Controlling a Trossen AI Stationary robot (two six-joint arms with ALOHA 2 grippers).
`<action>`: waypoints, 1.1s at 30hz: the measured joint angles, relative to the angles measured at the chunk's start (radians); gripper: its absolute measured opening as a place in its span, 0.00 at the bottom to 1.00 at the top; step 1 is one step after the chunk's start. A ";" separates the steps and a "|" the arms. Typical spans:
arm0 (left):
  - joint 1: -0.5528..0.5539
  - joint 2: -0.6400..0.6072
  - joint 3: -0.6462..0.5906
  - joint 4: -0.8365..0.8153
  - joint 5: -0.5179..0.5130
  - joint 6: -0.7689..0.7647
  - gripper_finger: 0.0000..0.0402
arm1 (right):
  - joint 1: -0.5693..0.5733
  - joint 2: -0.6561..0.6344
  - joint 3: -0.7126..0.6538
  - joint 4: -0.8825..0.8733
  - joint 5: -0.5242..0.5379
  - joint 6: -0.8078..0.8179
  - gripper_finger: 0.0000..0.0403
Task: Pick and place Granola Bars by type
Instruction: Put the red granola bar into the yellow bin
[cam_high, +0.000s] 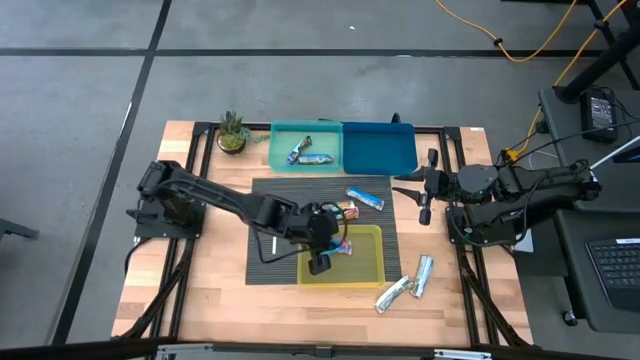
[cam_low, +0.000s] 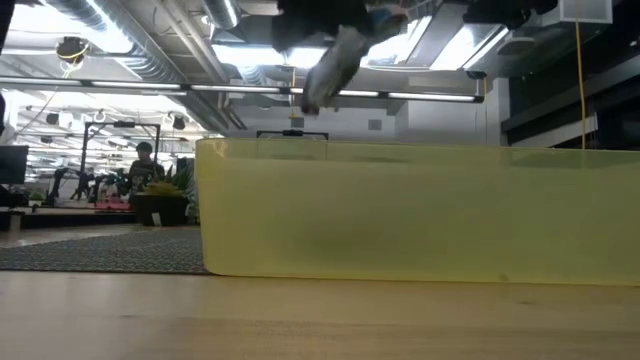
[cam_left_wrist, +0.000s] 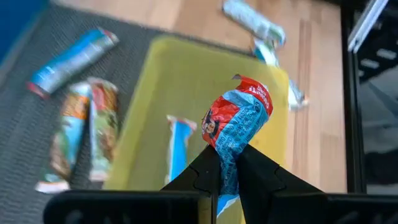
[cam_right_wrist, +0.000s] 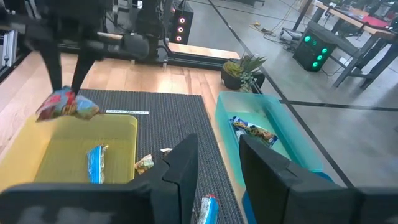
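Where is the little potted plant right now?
In the high view the potted plant stands at the table's far left corner, just left of the teal bin.

A small potted plant (cam_high: 232, 133) stands at the table's (cam_high: 200, 300) far left corner, just beside the teal tray (cam_high: 281, 160). A thin white stick (cam_high: 271, 245) lies on the dark ribbed mat (cam_high: 262, 265). Yellow cables (cam_high: 520, 45) trail across the grey floor (beyond the table).

Granola bars, spread among trays, mat and surface

One red-blue bar (cam_left_wrist: 239, 124) hangs pinched above the yellow tray (cam_high: 372, 272), one blue bar (cam_left_wrist: 179, 149) lies inside; two silver bars (cam_high: 405, 282) lie right on the wood.
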 joint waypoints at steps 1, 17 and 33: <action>0.003 0.013 0.000 0.003 0.018 -0.003 0.09 | 0.000 0.000 0.000 -0.004 0.000 0.000 0.30; 0.092 0.187 0.000 -0.015 0.244 0.131 0.09 | 0.000 0.000 0.000 -0.032 0.000 0.004 0.30; 0.106 0.280 0.000 0.005 0.325 0.103 0.09 | 0.000 0.000 0.000 -0.089 0.000 0.007 0.30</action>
